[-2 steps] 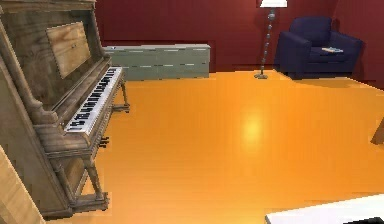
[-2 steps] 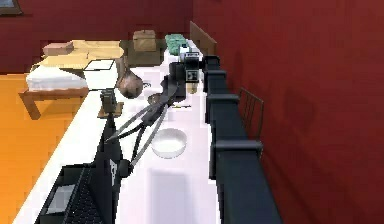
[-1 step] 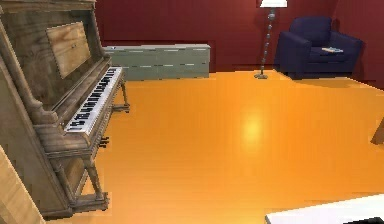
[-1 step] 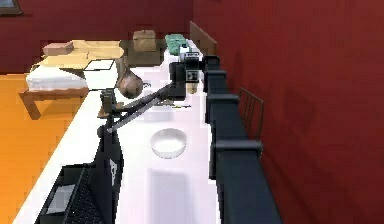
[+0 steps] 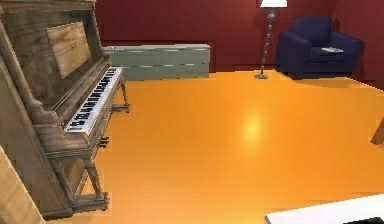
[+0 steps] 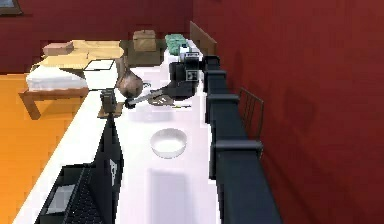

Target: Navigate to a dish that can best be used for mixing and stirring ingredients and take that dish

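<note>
A white round bowl point(image 6: 169, 143) sits on the long white table point(image 6: 150, 195) in the arm side view. The dark arm point(image 6: 232, 140) reaches up along the table's right side. At its far end the gripper point(image 6: 143, 99) points left, farther up the table than the bowl. A brownish-grey rounded thing point(image 6: 128, 84) and a small dark cup point(image 6: 107, 102) stand on the table at the fingers, so I cannot tell whether the gripper holds anything.
An open dark laptop point(image 6: 92, 180) stands on the table's near left. Beyond the table lie a bed point(image 6: 75, 62) with boxes and a low cabinet point(image 6: 148, 48). The forward view has a piano point(image 5: 60, 95), a grey sideboard point(image 5: 160, 60), a floor lamp point(image 5: 268, 40), a blue armchair point(image 5: 318, 50) and open orange floor point(image 5: 230, 140).
</note>
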{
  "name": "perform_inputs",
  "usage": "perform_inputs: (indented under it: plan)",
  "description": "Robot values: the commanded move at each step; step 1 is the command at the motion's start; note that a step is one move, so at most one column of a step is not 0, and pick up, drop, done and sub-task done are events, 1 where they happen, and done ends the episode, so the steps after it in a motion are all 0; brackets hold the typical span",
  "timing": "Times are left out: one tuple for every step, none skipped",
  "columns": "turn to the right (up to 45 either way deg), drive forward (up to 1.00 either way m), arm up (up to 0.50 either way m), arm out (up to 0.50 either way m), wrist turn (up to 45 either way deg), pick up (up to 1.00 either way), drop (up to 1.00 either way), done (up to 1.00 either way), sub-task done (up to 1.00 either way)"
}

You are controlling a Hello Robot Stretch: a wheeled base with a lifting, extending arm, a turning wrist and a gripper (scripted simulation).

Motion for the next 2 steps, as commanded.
perform_inputs:
  plan:
    - [0.0, 0.00, 0.00, 0.00, 15.0, 0.00, 0.00, 0.00, 0.00]
    - [0.0, 0.00, -0.30, 0.00, 0.0, 0.00, 0.00, 0.00, 0.00]
